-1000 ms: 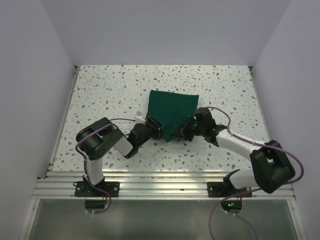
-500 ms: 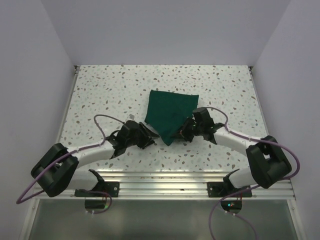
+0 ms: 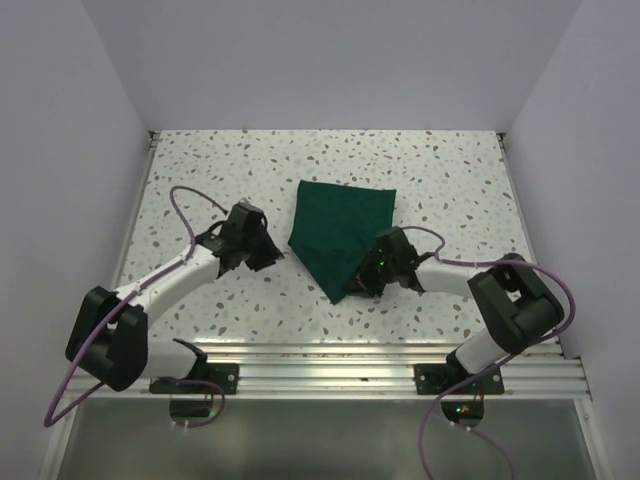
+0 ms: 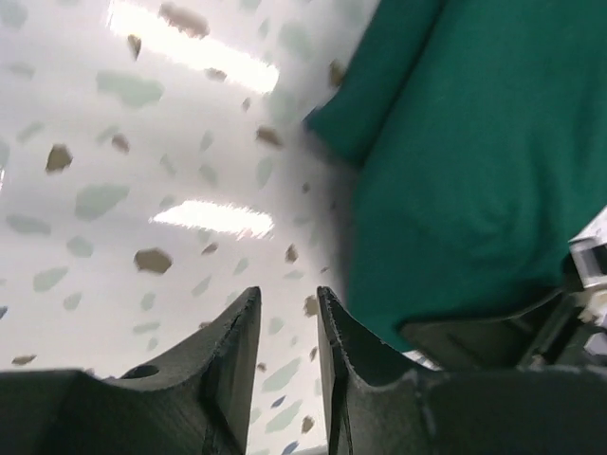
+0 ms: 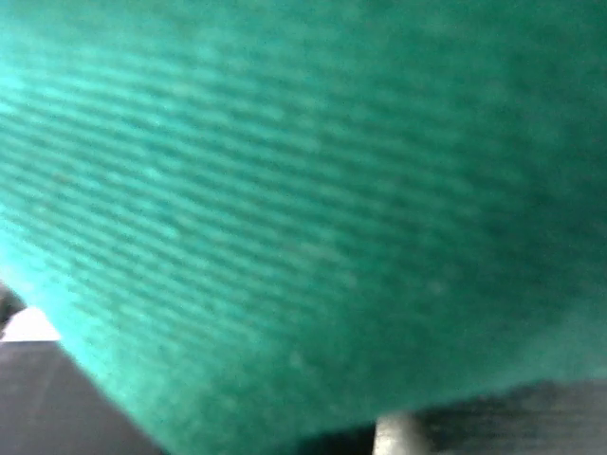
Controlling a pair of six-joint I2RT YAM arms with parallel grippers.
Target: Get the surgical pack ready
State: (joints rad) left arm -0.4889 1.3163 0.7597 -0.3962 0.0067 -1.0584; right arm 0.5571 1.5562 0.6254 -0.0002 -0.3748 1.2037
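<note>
**At mid-table: pack part-folded, near corner loose**

Top view. The surgical pack (image 3: pixel 340 222) lies on the speckled table (image 3: pixel 220 170), off to the right of the left gripper (image 3: pixel 268 256), with bare table between them. The right gripper (image 3: pixel 362 284) sits at the right edge of the pack's near corner, with the cloth directly to its left and beyond it. The pack reads as one green bundle, square at the far side and tapering to a point at the near side. No tray or gauze is visible. Judgement: the pack is being opened; the near pointed flap looks just drawn out and laid down.

Left wrist. The fingers (image 4: pixel 237 351) stand a narrow gap apart with only table between them, gripping nothing. The pack lies ahead and to the right, not touching.

Right wrist. Ribbed green cloth fills the view, close and blurred. The jaws are not clearly visible, so I cannot tell whether this claw is open, closed or pinching cloth.

Writing: no brand, label or lettering is readable in any view.
</note>
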